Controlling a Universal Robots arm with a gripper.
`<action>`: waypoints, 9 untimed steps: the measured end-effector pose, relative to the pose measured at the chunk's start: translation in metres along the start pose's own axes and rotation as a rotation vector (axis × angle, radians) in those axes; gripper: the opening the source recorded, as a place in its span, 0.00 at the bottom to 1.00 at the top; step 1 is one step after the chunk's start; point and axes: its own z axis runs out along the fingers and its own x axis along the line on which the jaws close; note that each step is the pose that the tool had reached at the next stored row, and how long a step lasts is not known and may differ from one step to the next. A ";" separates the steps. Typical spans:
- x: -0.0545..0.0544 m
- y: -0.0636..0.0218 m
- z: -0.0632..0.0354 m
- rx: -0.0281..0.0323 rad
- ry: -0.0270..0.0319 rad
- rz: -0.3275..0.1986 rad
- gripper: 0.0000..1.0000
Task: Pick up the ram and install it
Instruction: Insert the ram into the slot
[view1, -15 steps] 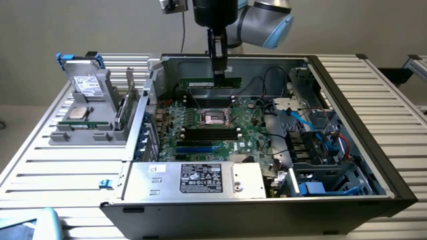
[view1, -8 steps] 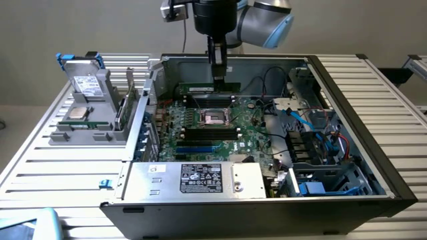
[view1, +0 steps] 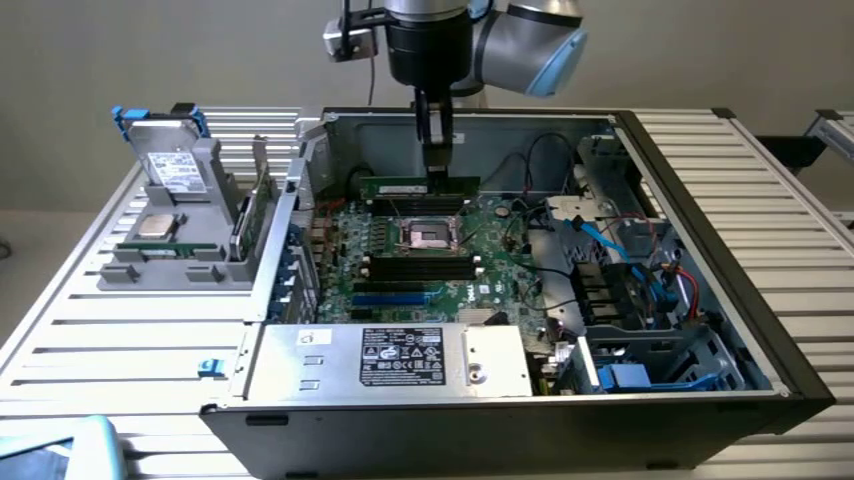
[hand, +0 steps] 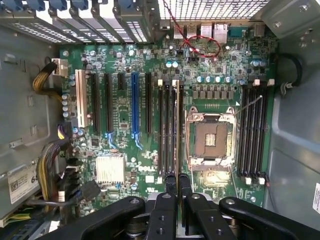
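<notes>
Gripping: the gripper (view1: 434, 170) is clamped on the ram (view1: 416, 188), with its two fingers (hand: 170, 183) closed against the stick's upper edge.
Ram position: held upright with its long edge down inside the open computer case (view1: 707, 230), above the black slots just beyond the processor socket (view1: 433, 236) in the exterior view.
Wrist view: the ram (hand: 176, 125) appears edge-on as a thin line running away from the gripper (hand: 177, 184). It is lined up with one slot of the bank beside the socket (hand: 208, 137).
Seating: the lower edge is still above the slot, not yet in it.
Motherboard (view1: 514, 262): green, flat on the case floor, with a second slot bank (hand: 252, 130) on the socket's other side.
Surroundings: the power supply (view1: 387, 358) is at the case's near end. A grey holder (view1: 174, 268) on the exterior view's left carries the hard drive (view1: 180, 150) and a silver processor chip (view1: 158, 224).
</notes>
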 end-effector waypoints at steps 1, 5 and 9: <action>0.000 0.0002 0.0018 -0.0001 0.0001 0.000 0.14; 0.001 0.0008 0.0092 0.0000 0.0000 0.000 0.14; 0.002 0.0016 0.0164 0.0000 0.0001 0.000 0.14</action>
